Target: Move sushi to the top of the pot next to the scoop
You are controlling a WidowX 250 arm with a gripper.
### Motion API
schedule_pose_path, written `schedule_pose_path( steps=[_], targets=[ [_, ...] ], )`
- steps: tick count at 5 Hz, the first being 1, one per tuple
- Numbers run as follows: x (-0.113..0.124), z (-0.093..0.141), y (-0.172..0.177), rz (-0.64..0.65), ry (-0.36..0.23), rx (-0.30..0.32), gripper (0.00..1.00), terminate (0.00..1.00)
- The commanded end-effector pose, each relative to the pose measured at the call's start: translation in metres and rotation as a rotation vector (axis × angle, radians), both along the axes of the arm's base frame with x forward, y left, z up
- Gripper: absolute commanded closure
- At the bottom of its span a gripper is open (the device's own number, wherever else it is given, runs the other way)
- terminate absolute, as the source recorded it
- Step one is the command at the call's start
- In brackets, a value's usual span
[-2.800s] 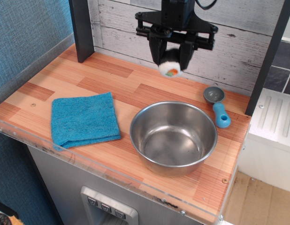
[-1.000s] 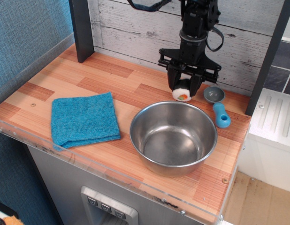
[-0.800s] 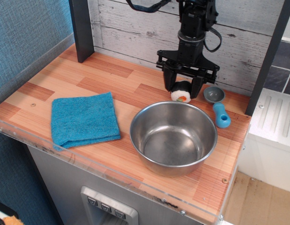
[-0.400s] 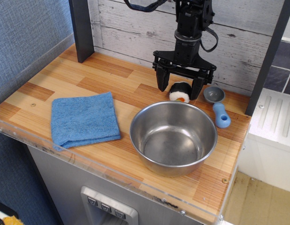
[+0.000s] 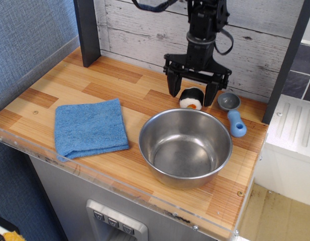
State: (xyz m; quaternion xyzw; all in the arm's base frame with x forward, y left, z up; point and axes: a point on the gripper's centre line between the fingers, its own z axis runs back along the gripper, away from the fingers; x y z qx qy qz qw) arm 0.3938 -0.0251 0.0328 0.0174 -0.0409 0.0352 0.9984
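Note:
The sushi (image 5: pixel 191 98) lies on the wooden counter just behind the far rim of the steel pot (image 5: pixel 185 146), left of the scoop (image 5: pixel 232 111). Its orange-red end face points toward the camera. The scoop has a grey cup and a light-blue handle and lies at the pot's back right. My gripper (image 5: pixel 191 94) hangs straight over the sushi with its jaws spread wide, one finger on each side and neither touching it. The pot holds nothing.
A folded blue cloth (image 5: pixel 90 127) lies on the left half of the counter. A dark post (image 5: pixel 87 31) stands at the back left and another (image 5: pixel 288 56) at the right edge. A plank wall runs along the back.
The gripper came down with the sushi from above the back of the counter, set it behind the pot, and opened its jaws.

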Motion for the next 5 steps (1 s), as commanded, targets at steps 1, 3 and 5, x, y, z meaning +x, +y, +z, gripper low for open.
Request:
schedule_pose_path(
  steps=[1,3,5],
  targets=[
    [-0.016,0.063,-0.001,-0.015,-0.154,-0.005,0.00,0.00],
    [-0.051,0.097,-0.002,0.021,-0.216,0.054,0.00,0.00],
    [-0.051,0.097,-0.002,0.021,-0.216,0.054,0.00,0.00]
  ],
)
